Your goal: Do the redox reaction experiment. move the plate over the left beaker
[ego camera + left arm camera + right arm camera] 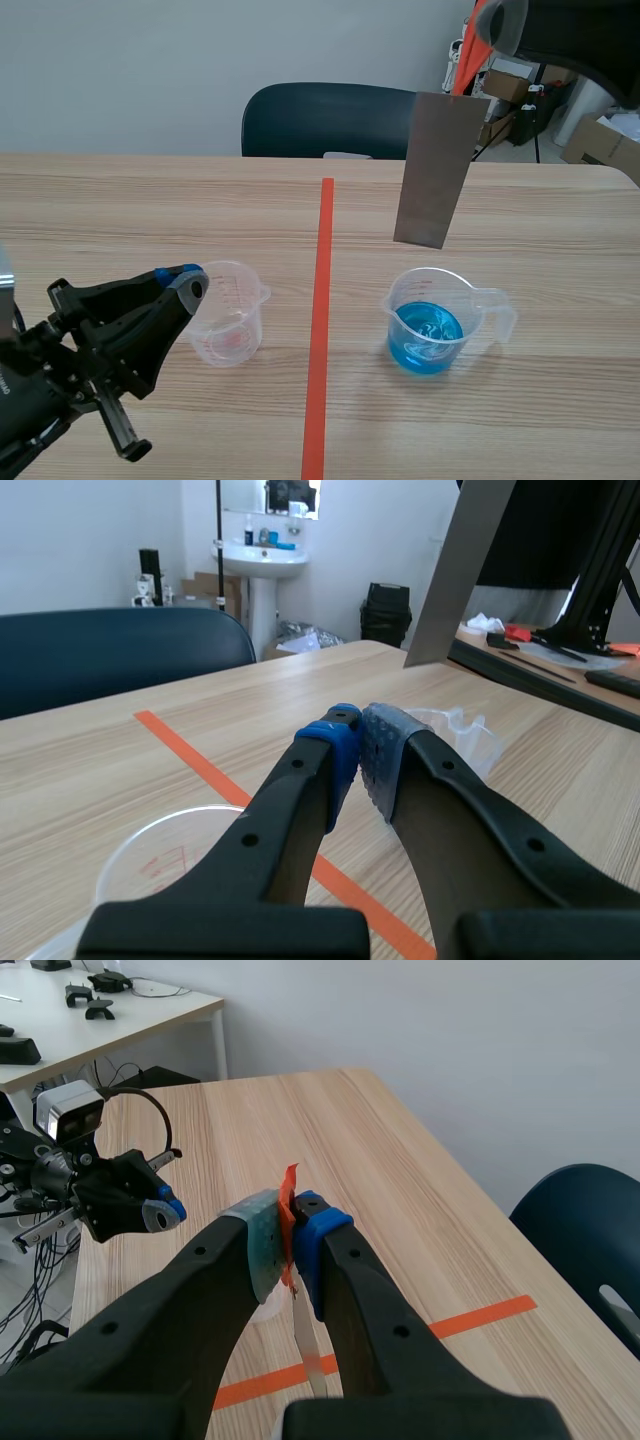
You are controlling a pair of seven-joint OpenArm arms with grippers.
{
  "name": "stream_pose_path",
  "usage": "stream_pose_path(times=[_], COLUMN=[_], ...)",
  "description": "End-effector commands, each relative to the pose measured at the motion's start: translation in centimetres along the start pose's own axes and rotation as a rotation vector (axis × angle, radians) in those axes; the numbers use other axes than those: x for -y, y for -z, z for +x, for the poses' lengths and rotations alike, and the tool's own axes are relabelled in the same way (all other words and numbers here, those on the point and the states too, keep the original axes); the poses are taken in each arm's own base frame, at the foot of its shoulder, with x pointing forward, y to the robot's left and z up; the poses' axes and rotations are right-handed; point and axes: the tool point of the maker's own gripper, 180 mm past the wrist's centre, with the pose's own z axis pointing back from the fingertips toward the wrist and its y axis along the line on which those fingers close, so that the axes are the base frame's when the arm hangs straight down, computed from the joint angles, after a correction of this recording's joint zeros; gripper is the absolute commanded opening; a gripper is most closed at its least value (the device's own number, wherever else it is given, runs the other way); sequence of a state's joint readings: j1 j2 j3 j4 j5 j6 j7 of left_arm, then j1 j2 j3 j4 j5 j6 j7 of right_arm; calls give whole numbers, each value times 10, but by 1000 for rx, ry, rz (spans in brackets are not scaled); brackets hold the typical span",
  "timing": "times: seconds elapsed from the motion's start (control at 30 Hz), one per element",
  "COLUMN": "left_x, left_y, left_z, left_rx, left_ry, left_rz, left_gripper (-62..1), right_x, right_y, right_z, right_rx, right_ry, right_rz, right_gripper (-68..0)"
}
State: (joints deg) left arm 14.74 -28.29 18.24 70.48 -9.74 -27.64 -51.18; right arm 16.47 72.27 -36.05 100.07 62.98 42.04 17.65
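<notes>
The grey plate (435, 170) hangs upright in the air above the blue-filled beaker (428, 322), hung from an orange strip held in your right gripper (290, 1225). Your left gripper (185, 285), fingers closed together on nothing, sits just beside the empty left beaker (232, 315).
</notes>
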Motion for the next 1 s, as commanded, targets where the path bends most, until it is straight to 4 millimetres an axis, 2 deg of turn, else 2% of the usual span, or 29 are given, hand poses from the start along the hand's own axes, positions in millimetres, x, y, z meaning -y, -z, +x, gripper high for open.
stream_pose_path(times=[0.0,0.07,0.27,0.57,0.77,0.8,0.87,0.97], left_x=[1,1,7,4,2,3,6,11], left_y=[-2,-8,-27,-51,-56,-57,-60,-68], left_z=[10,12,5,0,2,2,-1,-5], left_rx=[44,45,4,-43,-40,-38,-51,-74], left_ry=[-4,-3,-27,-33,-31,-33,-42,-61], left_rz=[-3,1,14,76,91,91,95,105], left_gripper=[-566,-555,-457,-457,-456,-440,-331,-78], right_x=[-2,-3,-2,-12,-16,-17,-18,-18], right_y=[3,6,17,48,67,70,75,82], right_z=[11,10,15,-3,-5,-4,-1,8], right_rx=[31,35,45,-8,-26,-24,-21,-6], right_ry=[-23,-25,-62,-46,-56,-58,-55,-49], right_rz=[16,22,35,74,100,104,110,121], right_gripper=[-673,-673,-673,-673,-673,-673,-673,-673])
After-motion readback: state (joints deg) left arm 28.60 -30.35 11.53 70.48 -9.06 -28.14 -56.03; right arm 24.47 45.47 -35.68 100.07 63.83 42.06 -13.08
